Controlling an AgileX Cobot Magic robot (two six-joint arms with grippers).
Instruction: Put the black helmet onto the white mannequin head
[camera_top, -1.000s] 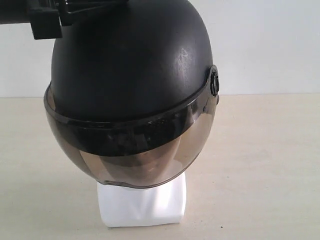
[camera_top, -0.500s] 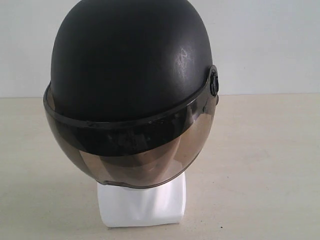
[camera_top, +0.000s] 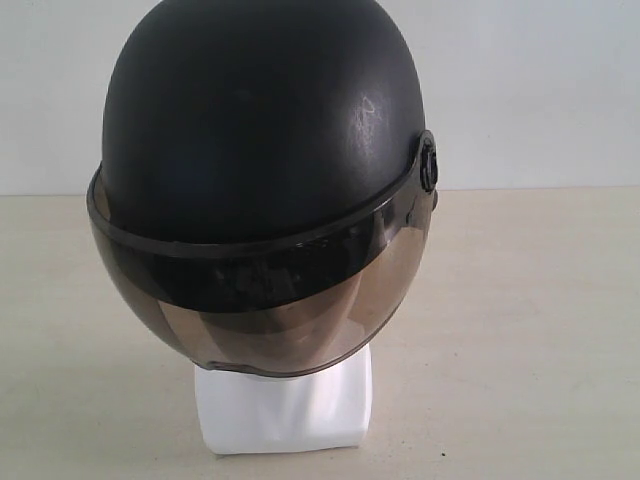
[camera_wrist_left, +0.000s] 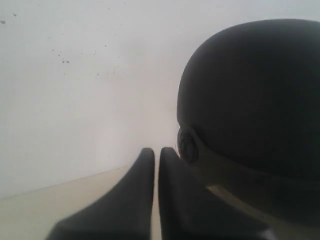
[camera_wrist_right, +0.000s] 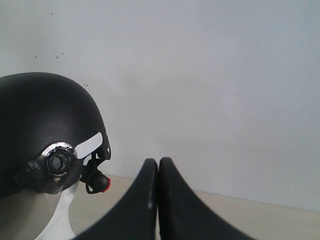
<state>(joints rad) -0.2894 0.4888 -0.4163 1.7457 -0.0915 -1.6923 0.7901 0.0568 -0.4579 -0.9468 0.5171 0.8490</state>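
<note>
1. On the table (camera_top: 520, 330), we find the helmet (camera_top: 260, 130) seated over the head (camera_top: 285, 410); only the white neck base shows below the visor (camera_top: 250, 310).
2. We note the left gripper (camera_wrist_left: 156, 152) with fingers all but together, a thin slit between them, nothing held; the helmet sits close beyond them, and we cannot tell whether they touch.
3. We note the right gripper (camera_wrist_right: 158, 162) with fingers pressed together, empty; the helmet stands clear of them.

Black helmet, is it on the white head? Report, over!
Left gripper, right gripper: shut, empty. Black helmet on white mannequin head, visor over the face, neither gripper touching it. Nothing seen in the way.
</note>
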